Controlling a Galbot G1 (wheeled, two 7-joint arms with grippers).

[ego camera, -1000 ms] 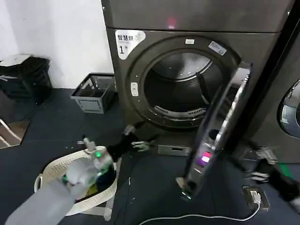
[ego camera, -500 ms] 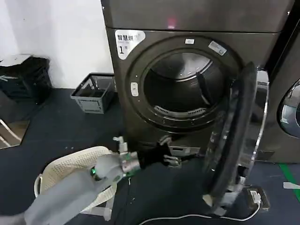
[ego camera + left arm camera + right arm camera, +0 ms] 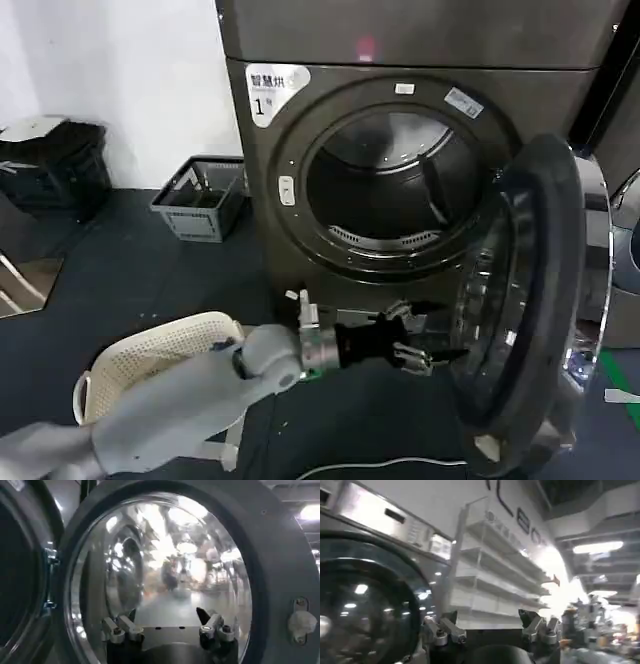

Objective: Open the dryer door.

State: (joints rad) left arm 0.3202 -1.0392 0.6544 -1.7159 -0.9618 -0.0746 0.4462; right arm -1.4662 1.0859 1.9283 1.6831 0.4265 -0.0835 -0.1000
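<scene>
The large round dryer door [image 3: 530, 300], with its dark grey inner side and a wide chrome rim showing along its far edge, stands swung well open on the right of the dark grey front-loading dryer [image 3: 400, 120]. Its inner face is turned toward the machine's round opening [image 3: 385, 190], through which the metal drum shows. In the left wrist view the same door [image 3: 165, 570] faces the camera, its tinted glass window ringed by the grey inner frame, with a small pale latch piece [image 3: 301, 622] on the frame's edge.

The left gripper [image 3: 420, 340] reaches out at the end of its pale grey arm, low in front of the dryer and just beside the door's inner face; whether it touches the door cannot be told. Its jaws are spread wide and hold nothing, as the left wrist view [image 3: 170, 627] also shows, with the glass directly ahead of them.

The right gripper [image 3: 490, 627] appears in the right wrist view with its jaws also wide apart and empty, pointing past a dark round machine front toward white shelving [image 3: 490, 570].

On the dark floor [image 3: 150, 270], a white perforated laundry basket [image 3: 150, 360] lies under the left arm. A grey plastic crate [image 3: 200, 195] sits against the white wall, left of the dryer. A white cable [image 3: 380, 465] trails across the floor near the door's lower edge.
</scene>
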